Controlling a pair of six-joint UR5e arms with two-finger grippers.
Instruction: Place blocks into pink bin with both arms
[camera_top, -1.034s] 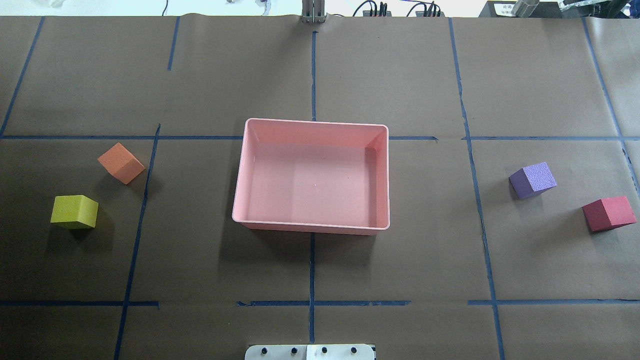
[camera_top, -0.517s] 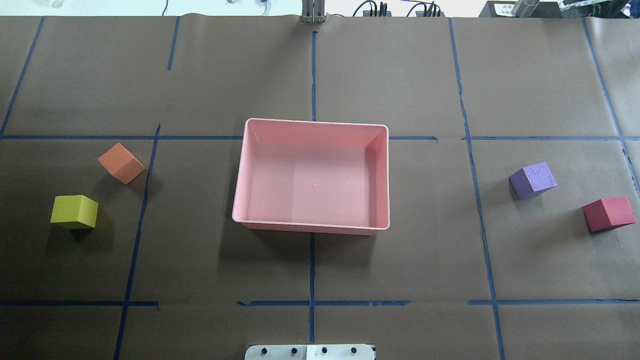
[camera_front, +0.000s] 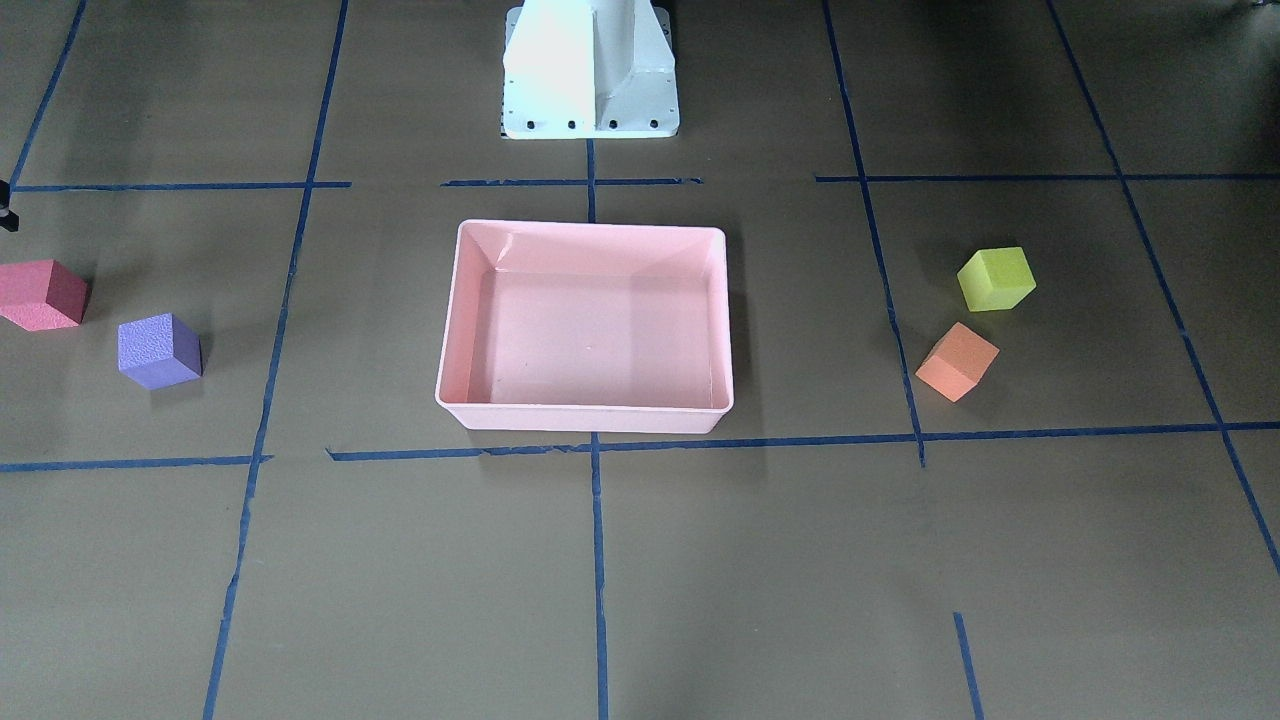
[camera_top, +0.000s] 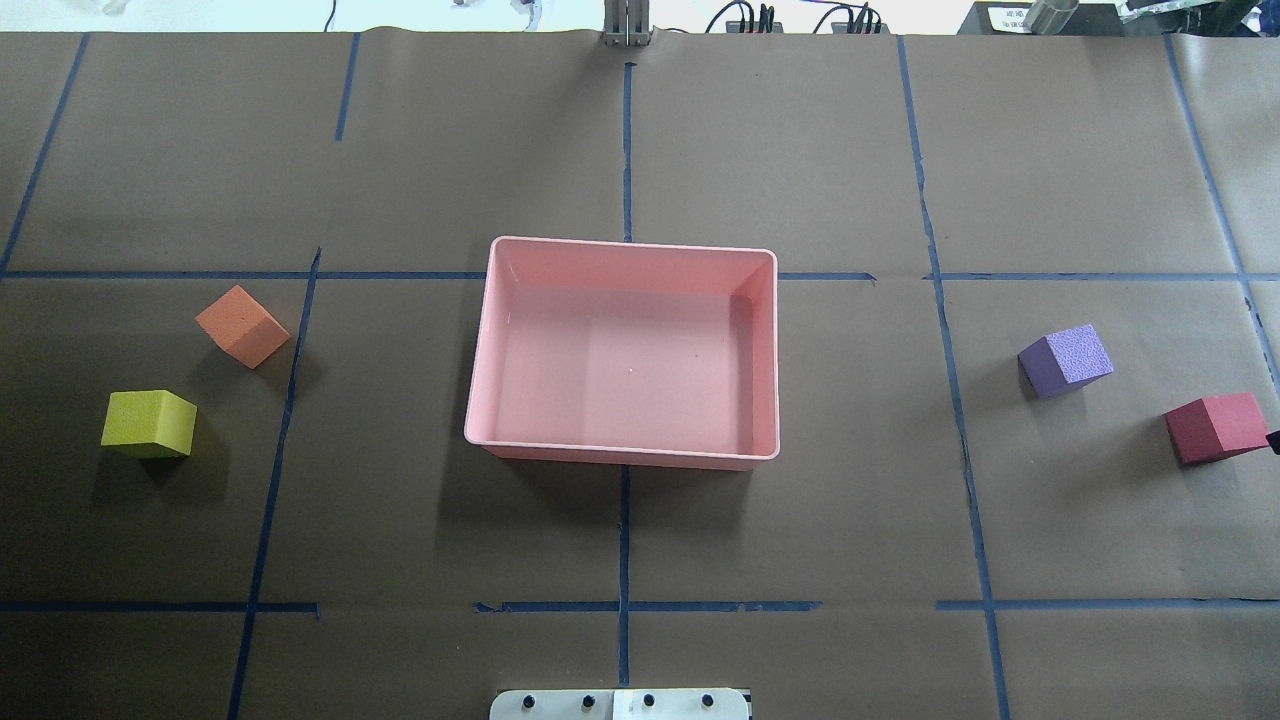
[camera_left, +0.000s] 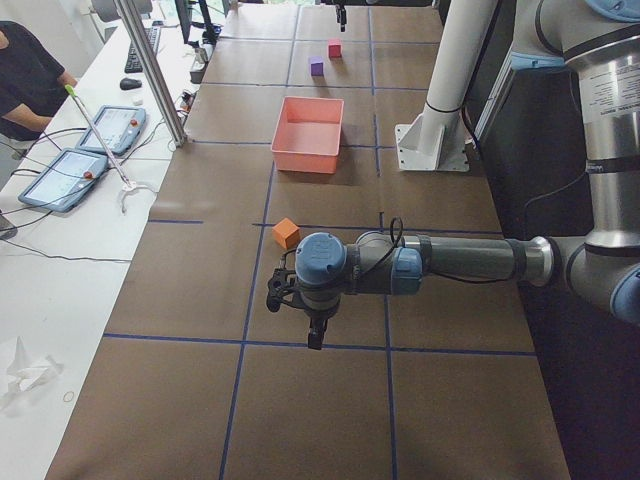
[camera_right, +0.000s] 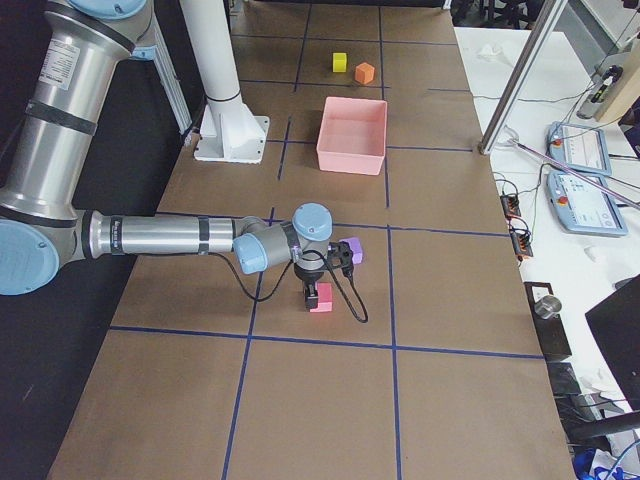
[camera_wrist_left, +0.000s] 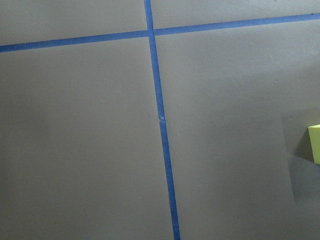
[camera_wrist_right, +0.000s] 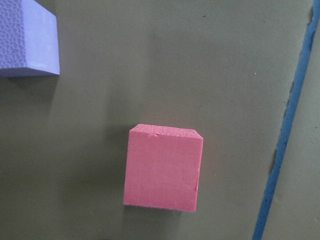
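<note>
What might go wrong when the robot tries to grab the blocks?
The yellow block only peeks in at the left wrist view's edge, so the left pincer may close on nothing. The purple block sits near the red block, so the right pincer might bump it. The pink bin has low walls; a dropped block might bounce out.

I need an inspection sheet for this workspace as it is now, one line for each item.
Surface: brown paper with blue tape lines.
Job's things: pink bin in the middle, no block inside; orange block and yellow block on the robot's left; purple block and red block on its right.
Clutter: nothing seen.
Grippers: left tool over bare paper; right tool over the red block; open or shut cannot be told.
Cables: black cable looped at the right wrist.
Surroundings: white pedestal; operator at a side bench.
</note>
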